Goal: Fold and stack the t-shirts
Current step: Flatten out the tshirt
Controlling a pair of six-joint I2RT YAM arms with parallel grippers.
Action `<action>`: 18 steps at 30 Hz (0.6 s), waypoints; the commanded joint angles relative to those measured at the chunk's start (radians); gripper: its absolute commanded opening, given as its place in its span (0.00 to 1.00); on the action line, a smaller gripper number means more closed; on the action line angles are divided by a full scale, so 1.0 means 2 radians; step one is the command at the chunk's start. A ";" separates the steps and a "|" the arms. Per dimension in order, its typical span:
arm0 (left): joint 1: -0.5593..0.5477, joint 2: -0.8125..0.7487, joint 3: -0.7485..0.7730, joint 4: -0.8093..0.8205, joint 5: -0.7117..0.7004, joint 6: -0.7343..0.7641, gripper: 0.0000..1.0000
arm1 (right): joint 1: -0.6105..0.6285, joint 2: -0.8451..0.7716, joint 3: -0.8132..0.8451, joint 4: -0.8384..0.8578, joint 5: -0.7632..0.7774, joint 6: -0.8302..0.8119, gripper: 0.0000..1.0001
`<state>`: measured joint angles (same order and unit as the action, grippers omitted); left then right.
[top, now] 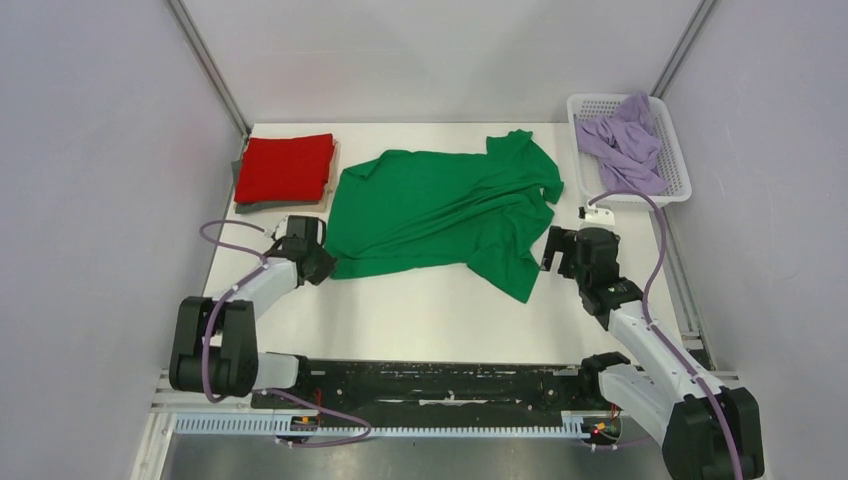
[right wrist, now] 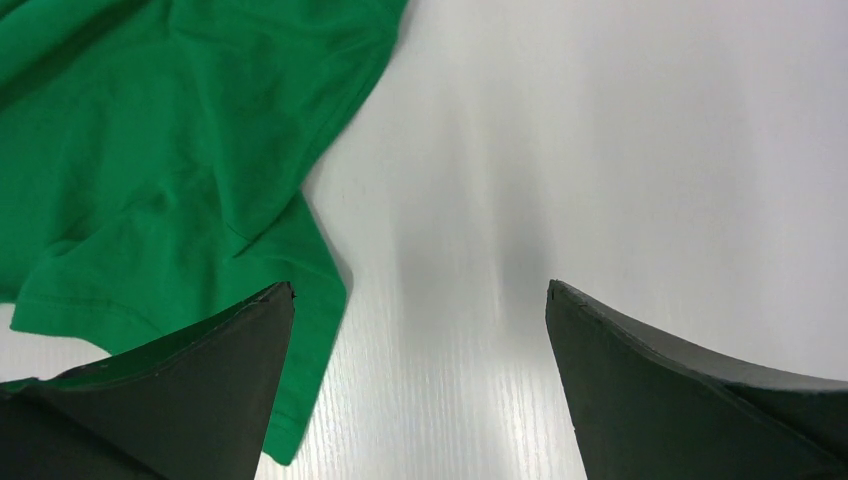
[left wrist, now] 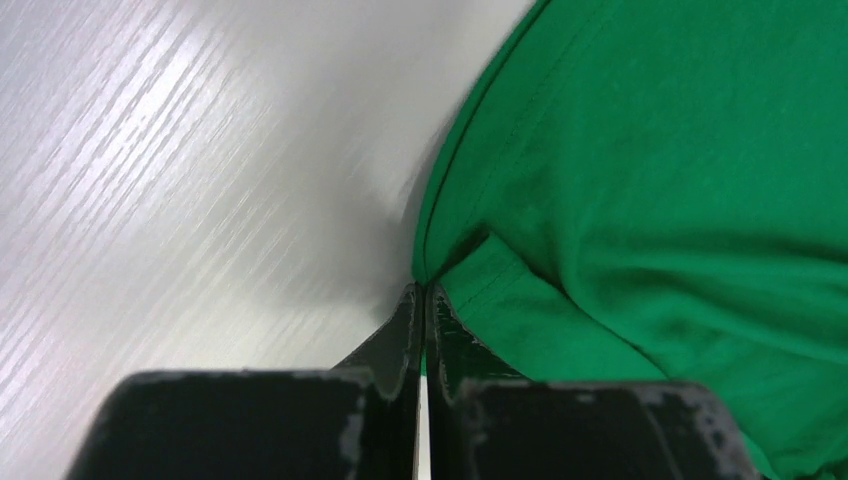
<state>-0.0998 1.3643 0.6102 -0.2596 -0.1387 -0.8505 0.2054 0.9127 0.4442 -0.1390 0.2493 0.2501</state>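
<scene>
Left gripper [left wrist: 422, 292] pinched fully shut on green shirt [top: 440, 205] at its near-left hem. Right gripper [right wrist: 420, 286] spread wide, holding nothing, just beside the shirt's right edge.

White wood-grain table [top: 420, 310] between plain pale grey walls [top: 100, 150]

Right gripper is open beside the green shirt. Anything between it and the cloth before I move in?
Nothing visible. The right gripper hangs open over bare table, and the hem of the green t-shirt lies right by one of its fingers, with no other object between them.
</scene>
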 commanded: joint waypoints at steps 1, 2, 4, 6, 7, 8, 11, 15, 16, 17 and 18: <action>-0.001 -0.071 -0.008 -0.022 0.004 -0.005 0.02 | 0.005 -0.007 0.010 -0.023 -0.020 -0.007 0.98; -0.001 -0.086 -0.009 -0.027 0.003 -0.004 0.02 | 0.014 -0.007 0.009 -0.030 -0.034 -0.006 0.98; -0.001 -0.116 -0.014 -0.035 0.006 -0.003 0.02 | 0.040 -0.006 0.002 -0.041 -0.048 -0.005 0.98; -0.001 -0.141 -0.021 -0.040 0.020 -0.005 0.02 | 0.078 -0.003 -0.005 -0.054 -0.047 0.002 0.98; -0.001 -0.150 -0.023 -0.043 0.026 -0.006 0.02 | 0.102 0.000 -0.007 -0.058 -0.049 0.006 0.98; -0.001 -0.158 -0.026 -0.044 0.032 -0.007 0.02 | 0.121 0.006 -0.008 -0.058 -0.049 0.009 0.98; -0.001 -0.171 -0.023 -0.060 0.030 -0.003 0.02 | 0.153 0.034 -0.007 -0.059 -0.046 0.011 0.99; -0.001 -0.189 -0.021 -0.073 0.025 0.000 0.02 | 0.174 0.082 0.006 -0.048 -0.059 0.012 0.84; -0.001 -0.192 -0.022 -0.073 0.025 0.000 0.02 | 0.180 0.091 0.010 -0.045 -0.062 0.011 0.81; -0.001 -0.195 -0.022 -0.074 0.025 0.000 0.02 | 0.189 0.101 0.016 -0.046 -0.062 0.011 0.77; -0.001 -0.196 -0.022 -0.075 0.025 0.001 0.02 | 0.196 0.108 0.020 -0.046 -0.059 0.011 0.75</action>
<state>-0.1005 1.0084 0.5701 -0.3828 -0.0940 -0.8497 0.5495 1.0798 0.4362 -0.2501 0.1478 0.2657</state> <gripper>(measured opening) 0.032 0.790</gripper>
